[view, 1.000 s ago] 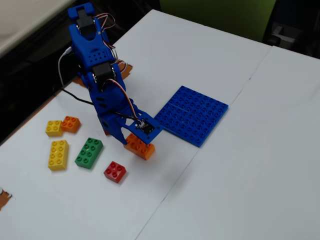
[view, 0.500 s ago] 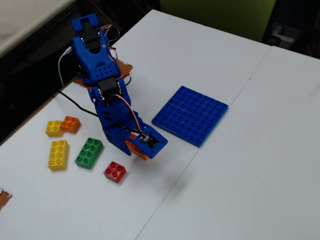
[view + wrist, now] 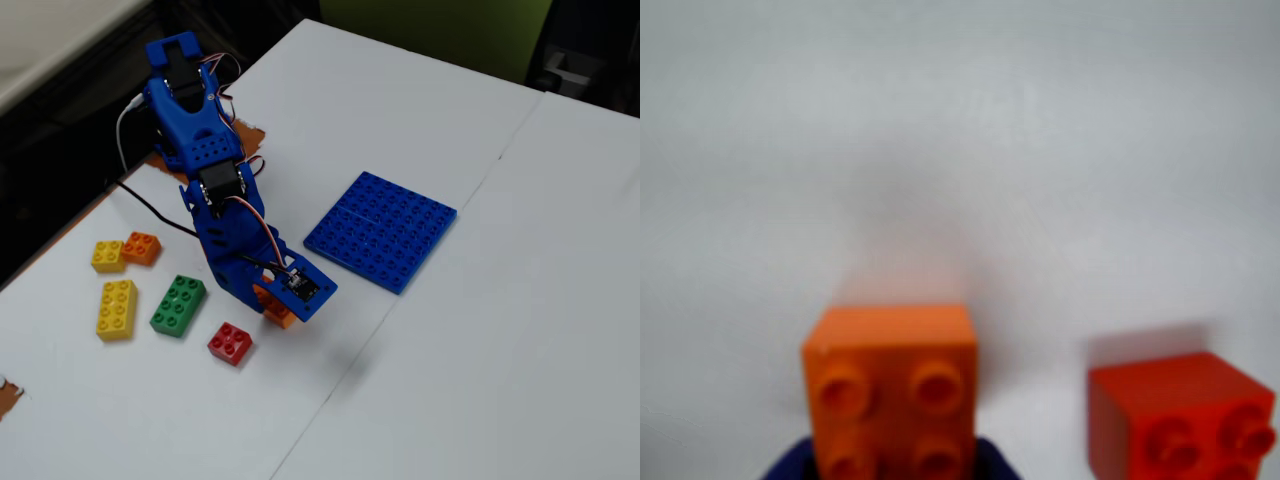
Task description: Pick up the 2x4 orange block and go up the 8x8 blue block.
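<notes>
Blurred, close picture over a white table [image 3: 960,120]; 2x4 orange block [image 3: 892,385] at bottom centre, studs up, four studs showing, its near end cut off by the lower edge; dark blue gripper parts hugging its lower corners; red brick [image 3: 1180,415] right of the orange block, apart from it, partly out of frame.

White tabletop [image 3: 480,330] w/ a seam (two boards joined); dark floor behind, green panel [image 3: 440,30] at top.
</notes>
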Controlling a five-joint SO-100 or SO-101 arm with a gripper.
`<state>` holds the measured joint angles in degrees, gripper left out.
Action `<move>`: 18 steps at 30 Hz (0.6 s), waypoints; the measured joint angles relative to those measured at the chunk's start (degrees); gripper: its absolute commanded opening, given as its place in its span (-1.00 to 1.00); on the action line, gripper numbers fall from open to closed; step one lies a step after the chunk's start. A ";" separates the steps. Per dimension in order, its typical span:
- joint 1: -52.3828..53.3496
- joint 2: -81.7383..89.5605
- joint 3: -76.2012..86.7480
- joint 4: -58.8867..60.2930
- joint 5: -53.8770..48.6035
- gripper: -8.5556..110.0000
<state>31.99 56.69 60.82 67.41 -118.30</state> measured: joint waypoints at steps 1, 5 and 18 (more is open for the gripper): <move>-0.18 0.00 0.00 0.00 0.44 -0.81; -0.62 0.00 0.00 0.35 2.29 -0.83; -11.43 22.24 -3.69 23.38 14.85 -0.85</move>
<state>20.57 78.93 57.13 90.79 -103.45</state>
